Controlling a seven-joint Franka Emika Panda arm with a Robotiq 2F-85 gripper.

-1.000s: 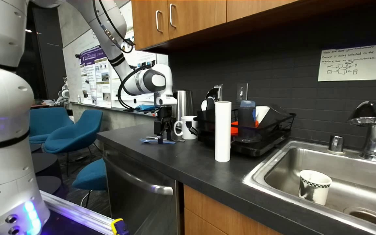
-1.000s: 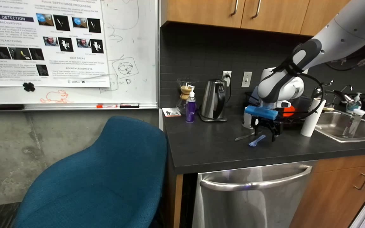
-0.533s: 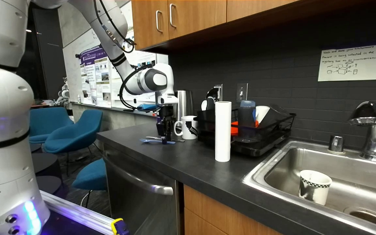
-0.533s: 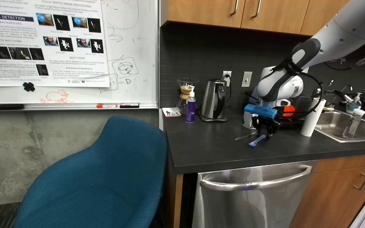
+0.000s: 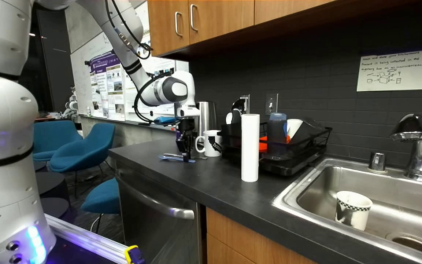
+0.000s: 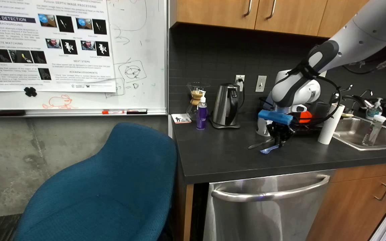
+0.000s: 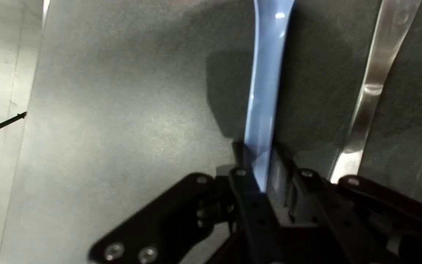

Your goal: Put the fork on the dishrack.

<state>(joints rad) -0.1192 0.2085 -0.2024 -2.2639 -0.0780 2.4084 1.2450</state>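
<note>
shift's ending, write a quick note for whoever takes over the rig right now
Gripper: jaws look closed on the fork, at its handle.
Fork: down at counter level, beside a silver utensil; can't tell if it's lifted at all.
Dish rack: between the mug and the sink.
Done: fork apparently grasped.
To do: lift it, carry it over, set it on the rack.

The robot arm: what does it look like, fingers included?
The smooth, rounded white arm has dark grey joint panels, black bands, looping black cables and a glowing pale-blue light strip at its base. Below its wrist, a bright blue block-shaped piece sits above black, angular, hinged fingers with small silvery screw heads.
</note>
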